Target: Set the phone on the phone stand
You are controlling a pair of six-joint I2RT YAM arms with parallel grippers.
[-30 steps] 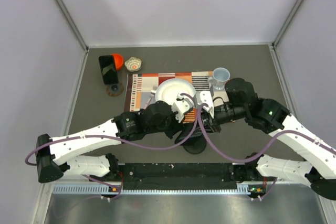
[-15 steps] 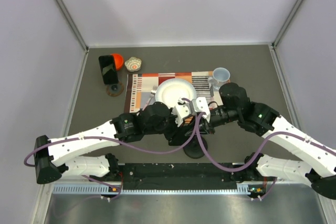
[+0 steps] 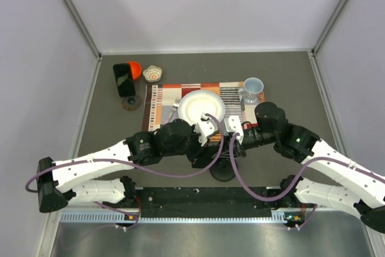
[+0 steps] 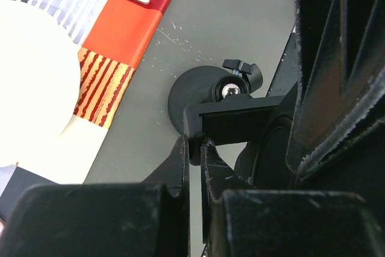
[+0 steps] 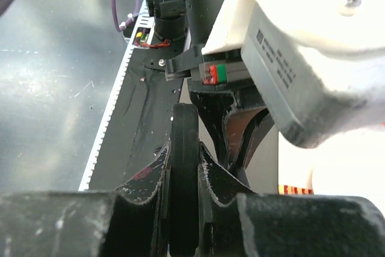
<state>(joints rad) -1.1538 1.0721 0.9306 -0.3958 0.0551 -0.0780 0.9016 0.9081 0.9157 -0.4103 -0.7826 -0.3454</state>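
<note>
Both claws are bunched at the black clamp post [image 3: 222,171] near the arms' bases, not at the phone. In the left wrist view, the left claw [image 4: 194,159] is pinched tight on a corner of the post's clamp bracket [image 4: 240,118]. In the right wrist view, the right claw [image 5: 183,148] is clamped on a thin black piece [image 5: 183,126] seen edge-on. This is probably part of the same clamp head, though I cannot be sure.

The phone [image 3: 124,79] is well away from the clamp post, far and to the left of it across the worktop [image 3: 289,88]. It is not on the phone stand [image 3: 131,104], but has its lower edge by the brown disc and its glossy face tilted up. The stand is the clamp post at the claws. The phone's long axis runs roughly near-to-far, away from the arms.

As things lie, the placing is not done. For fetching the phone, the left arm is the nearer one, and its claw would first have to let go of the bracket.
</note>
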